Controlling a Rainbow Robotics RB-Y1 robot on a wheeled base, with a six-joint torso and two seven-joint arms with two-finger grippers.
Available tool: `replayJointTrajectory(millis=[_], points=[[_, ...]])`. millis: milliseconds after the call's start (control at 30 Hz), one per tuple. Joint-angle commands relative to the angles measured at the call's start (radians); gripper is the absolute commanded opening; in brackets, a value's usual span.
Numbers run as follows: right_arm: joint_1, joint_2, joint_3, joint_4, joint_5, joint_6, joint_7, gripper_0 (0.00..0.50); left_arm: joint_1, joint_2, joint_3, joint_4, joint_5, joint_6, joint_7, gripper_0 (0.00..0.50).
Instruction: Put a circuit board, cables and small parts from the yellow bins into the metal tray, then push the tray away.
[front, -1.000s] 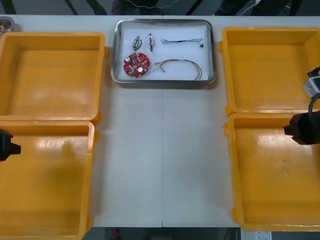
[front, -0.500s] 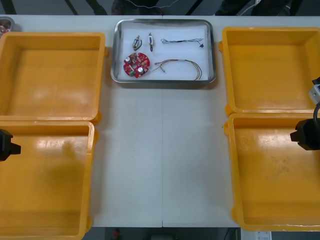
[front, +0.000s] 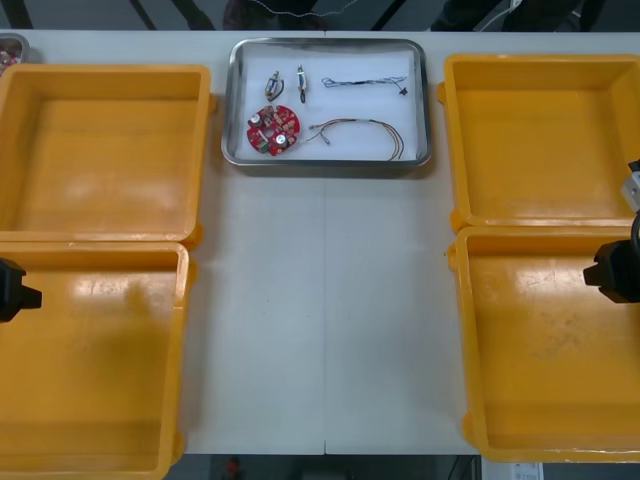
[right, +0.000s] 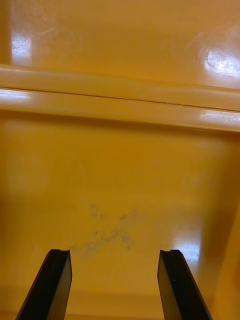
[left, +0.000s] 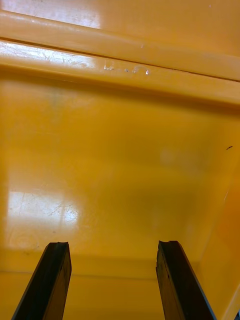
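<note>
The left gripper (left: 114, 245) hangs over the near left yellow bin (front: 90, 380), at the left edge of the table (front: 320, 320). Its two black fingers stand wide apart and hold nothing. The right gripper (right: 115, 252) hangs over the near right yellow bin (front: 540, 370), at the table's right edge, also wide open with nothing between the fingers.

Beyond them stand the far left yellow bin (front: 100, 150) and the far right yellow bin (front: 540, 140). Between these two, at the table's far edge, lies the metal tray (front: 327, 160), white inside.

In the tray, the round red circuit board (front: 273, 130) lies near the near left corner. Two small metal parts (front: 273, 84) lie just beyond it. The red and yellow cable (front: 365, 128) lies toward the near right corner, and a thin dark cable (front: 365, 81) toward the far right corner.
</note>
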Motion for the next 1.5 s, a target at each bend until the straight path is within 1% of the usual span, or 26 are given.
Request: replayJointTrajectory(millis=[33,233,1500], points=[[0.037,-0.035,-0.046,-0.006,-0.013,0.003,-0.061,0.500,0.022,0.037,0.012,-0.029,-0.009,0.006,-0.062,0.500],[0.051,-0.036,-0.056,-0.006,-0.013,0.003,-0.074,0.500,0.022,0.037,0.012,-0.029,-0.009,0.006,-0.062,0.500],[0.051,-0.035,-0.056,-0.008,-0.004,0.003,-0.079,0.500,0.022,0.037,0.012,-0.029,-0.009,0.006,-0.062,0.500]])
